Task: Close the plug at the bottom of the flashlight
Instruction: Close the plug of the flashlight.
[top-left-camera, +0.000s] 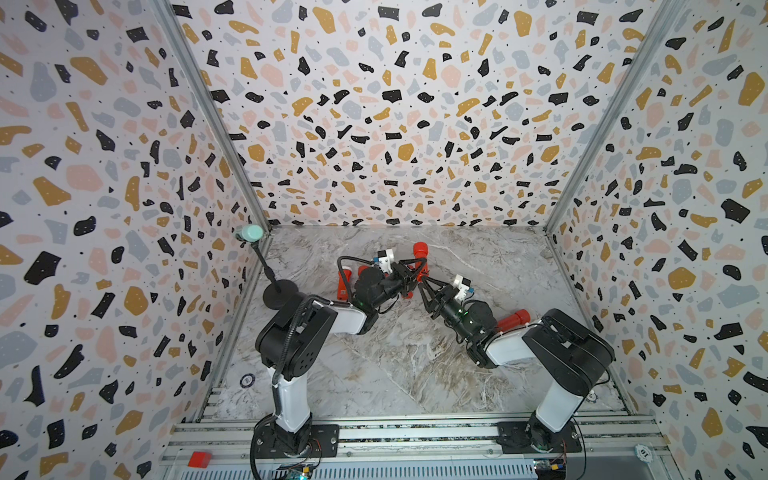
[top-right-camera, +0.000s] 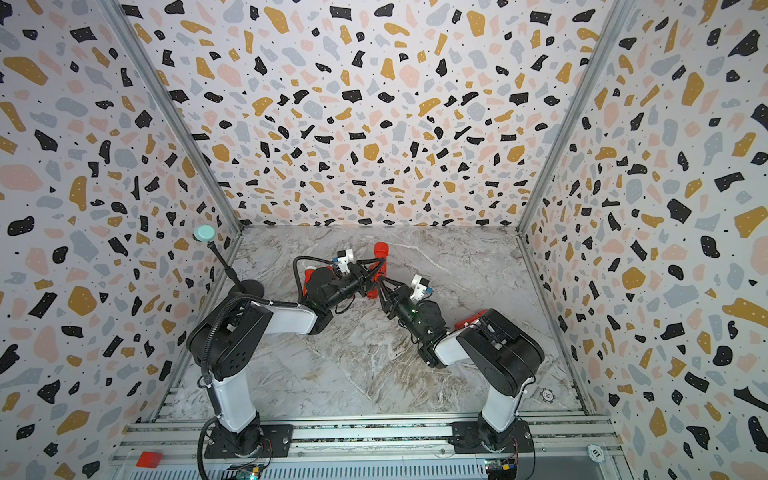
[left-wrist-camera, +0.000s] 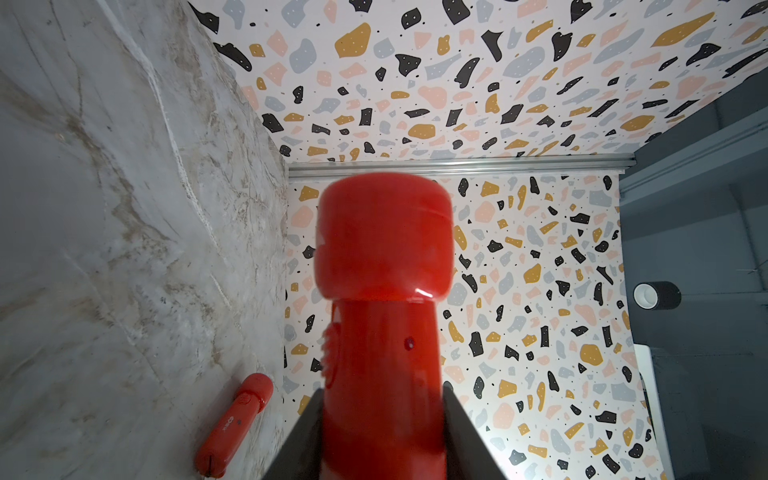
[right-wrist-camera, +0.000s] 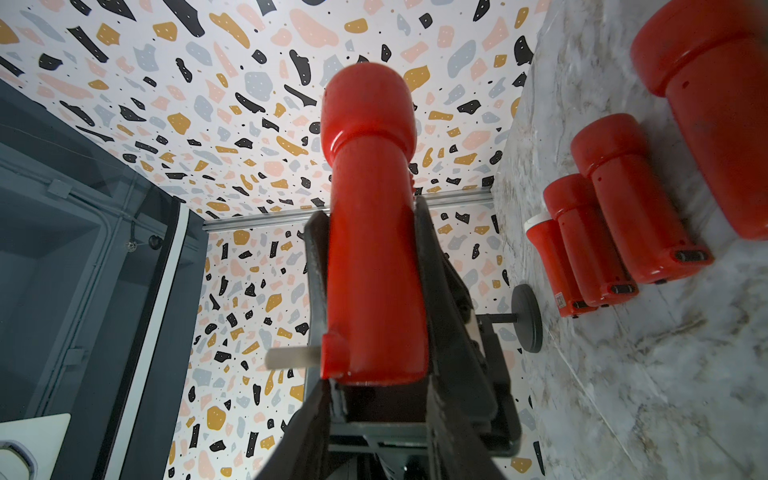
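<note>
Held item: red flashlight (top-left-camera: 420, 251) is kept off the marble tabletop (top-left-camera: 374, 365), centre of a top view. Head is aimed at the back wall, butt end toward the frame's lower edge.
L claw: left gripper (top-left-camera: 419, 269) is pinched on the flashlight's barrel, approx. mid-length. The barrel is braced this way so the butt end is left free for the other arm.
R claw: right gripper (top-left-camera: 422, 286) is brought up to the butt end from the lower right of the frame. Jaws are narrowed, but whether anything is pinched can't be told.
Plug: plug (right-wrist-camera: 334, 351) is seen in the right wrist view, swung out sideways from the butt end, w/ a pale prong (right-wrist-camera: 286, 358) sticking out — not yet closed.
Step (judged): plug is to be folded in by the right gripper, w/ the push taken up by the left gripper.
Spares: other red flashlights (right-wrist-camera: 615, 208) are laid side by side on the tabletop — kept apart from the work.
</note>
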